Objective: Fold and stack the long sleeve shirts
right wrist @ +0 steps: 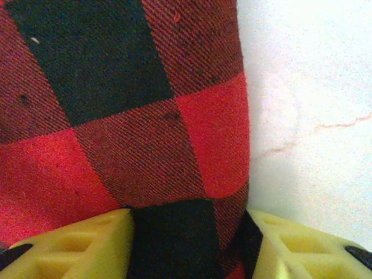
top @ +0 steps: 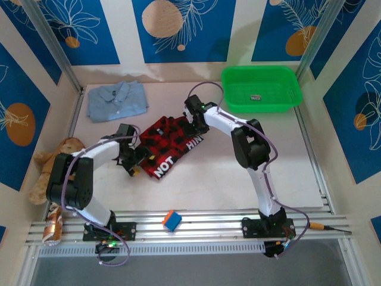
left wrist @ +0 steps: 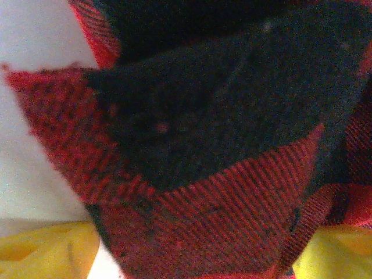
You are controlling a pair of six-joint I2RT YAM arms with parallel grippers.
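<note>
- The red checked shirt [top: 169,146] lies about the middle of the desk [top: 238,173]. The light blue shirt [top: 116,100] lies flat in the far left corner, well apart from it.
- The left tool [top: 137,159] is at the near-left end of the red shirt. Its fingers [left wrist: 40,250] stand wide apart, with a raised fold of cloth between them. We cannot tell if they really pinch it.
- The right tool [top: 193,126] is at the far-right end. Its fingers [right wrist: 75,244] stand about half apart, with the edge of the shirt between them and touching both. We cannot tell if the grip is firm yet.
- We judge that the step in hand is to take both ends to turn and straighten the folded shirt. To do it well, we should pinch all the layers together and close fully before we lift. Then both tools should rise together, so the cloth stays tight and does not drag.
- The long axis of the red shirt runs diagonally, from near-left to far-right. The band with white letters lies along its near-right side. We cannot tell which end has the collar.
</note>
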